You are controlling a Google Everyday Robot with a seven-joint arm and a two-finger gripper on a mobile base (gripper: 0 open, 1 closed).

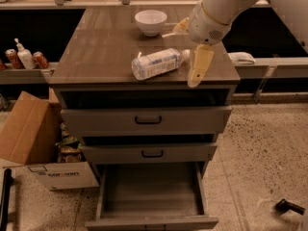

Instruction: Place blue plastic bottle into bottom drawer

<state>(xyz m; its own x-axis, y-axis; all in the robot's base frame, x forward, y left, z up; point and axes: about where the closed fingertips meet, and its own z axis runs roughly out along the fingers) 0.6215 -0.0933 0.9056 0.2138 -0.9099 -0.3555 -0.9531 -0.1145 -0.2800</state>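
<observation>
The blue plastic bottle point(158, 63) lies on its side on the cabinet top point(106, 47), with its white cap pointing right. My gripper point(190, 47) hangs from the arm at the upper right, just beside the bottle's cap end. It is open, with one yellowish finger point(199, 66) near the cabinet's front edge and the other behind the cap. It holds nothing. The bottom drawer point(151, 189) is pulled fully out below, and its plain grey interior holds nothing.
A white bowl point(150, 21) stands at the back of the cabinet top. The two upper drawers point(147, 120) are slightly out. A cardboard box point(29, 129) stands on the floor at the left. Cans and a pump bottle point(25, 57) sit on the left shelf. A black object point(288, 207) lies on the floor at the right.
</observation>
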